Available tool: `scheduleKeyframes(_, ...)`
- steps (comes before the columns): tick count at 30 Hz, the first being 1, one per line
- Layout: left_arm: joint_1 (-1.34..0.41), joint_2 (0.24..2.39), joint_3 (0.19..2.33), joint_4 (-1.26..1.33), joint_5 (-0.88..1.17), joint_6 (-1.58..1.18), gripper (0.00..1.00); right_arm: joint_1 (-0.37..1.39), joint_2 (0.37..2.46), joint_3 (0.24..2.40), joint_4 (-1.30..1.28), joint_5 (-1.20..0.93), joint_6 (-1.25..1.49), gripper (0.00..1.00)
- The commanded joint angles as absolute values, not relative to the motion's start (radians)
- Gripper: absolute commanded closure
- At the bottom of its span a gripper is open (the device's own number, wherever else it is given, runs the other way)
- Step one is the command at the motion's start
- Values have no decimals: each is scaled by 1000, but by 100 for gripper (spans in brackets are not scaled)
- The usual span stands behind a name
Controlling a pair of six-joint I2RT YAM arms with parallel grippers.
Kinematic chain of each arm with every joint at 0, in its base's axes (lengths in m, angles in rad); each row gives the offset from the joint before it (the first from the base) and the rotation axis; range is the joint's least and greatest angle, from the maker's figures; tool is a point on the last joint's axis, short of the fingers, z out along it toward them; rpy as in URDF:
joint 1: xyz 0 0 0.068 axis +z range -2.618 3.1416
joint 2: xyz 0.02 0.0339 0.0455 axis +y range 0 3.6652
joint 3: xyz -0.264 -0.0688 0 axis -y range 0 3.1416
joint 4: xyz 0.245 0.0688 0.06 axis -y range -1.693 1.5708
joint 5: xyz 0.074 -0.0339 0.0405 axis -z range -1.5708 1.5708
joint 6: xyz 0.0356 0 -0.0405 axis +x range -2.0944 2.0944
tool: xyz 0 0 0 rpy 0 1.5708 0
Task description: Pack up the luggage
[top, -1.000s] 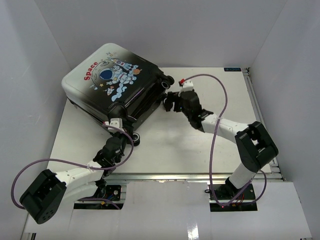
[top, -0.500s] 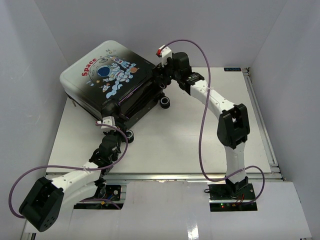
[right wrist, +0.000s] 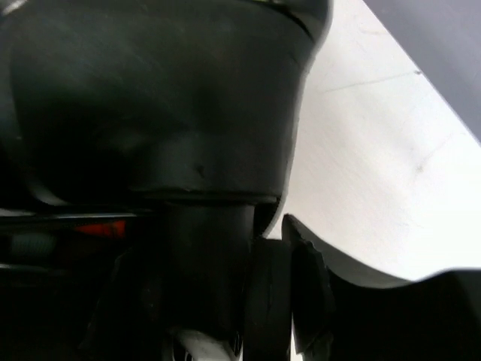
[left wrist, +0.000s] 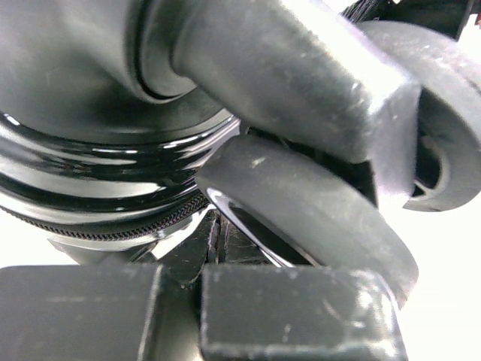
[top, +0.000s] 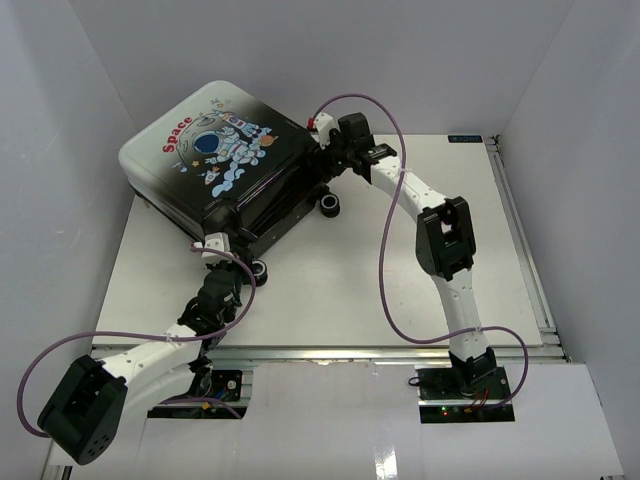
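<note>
The luggage (top: 215,150) lies shut at the table's far left, its astronaut and red "Space" print facing up. My left gripper (top: 216,248) is shut, its tips (left wrist: 214,235) tucked under the shell's zipper rim (left wrist: 113,226) beside a black wheel (left wrist: 316,226). Nothing shows between its fingers. My right gripper (top: 322,155) is at the luggage's far right corner. In the right wrist view it (right wrist: 210,301) is closing around a black caster wheel (right wrist: 267,301), with the right finger (right wrist: 310,293) pressed against the wheel. The left finger is lost in the dark.
Two more wheels stick out from the luggage's near side (top: 330,205) (top: 260,270). The white table (top: 400,290) is ringed by grey walls. A metal rail (top: 515,220) runs along its right edge. Purple cables loop off both arms.
My right arm swung from mid-table up to the luggage's far right corner and its jaws closed in on the wheel. The luggage shifted slightly left. The left gripper stayed shut at the near wheel.
</note>
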State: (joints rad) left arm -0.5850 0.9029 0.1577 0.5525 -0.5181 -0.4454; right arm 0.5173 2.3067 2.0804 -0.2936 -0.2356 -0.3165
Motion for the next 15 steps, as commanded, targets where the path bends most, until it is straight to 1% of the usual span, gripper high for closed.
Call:
scheduleKeyframes(1,-565,849,181,623,-619,-435,100,522,2162,1808,44,-237,-325,72)
scheduleKeyframes(2,-565,835,180,609,-621,-437,100,523,2116,1716,134,-258,-325,83)
scheduleKeyframes(4,-565,805,166,596,-651,-444,100,526,2065,1511,281,-283,-322,92)
scheduleKeyframes(5,-565,791,159,592,-652,-448,100,529,2049,1475,323,-271,-322,92)
scheduleKeyframes(9,-558,776,191,531,-657,-460,100,540,1965,1404,324,-242,-312,92)
scheduleKeyframes(15,-528,777,258,469,-658,-458,100,578,1774,1144,411,-215,-274,92)
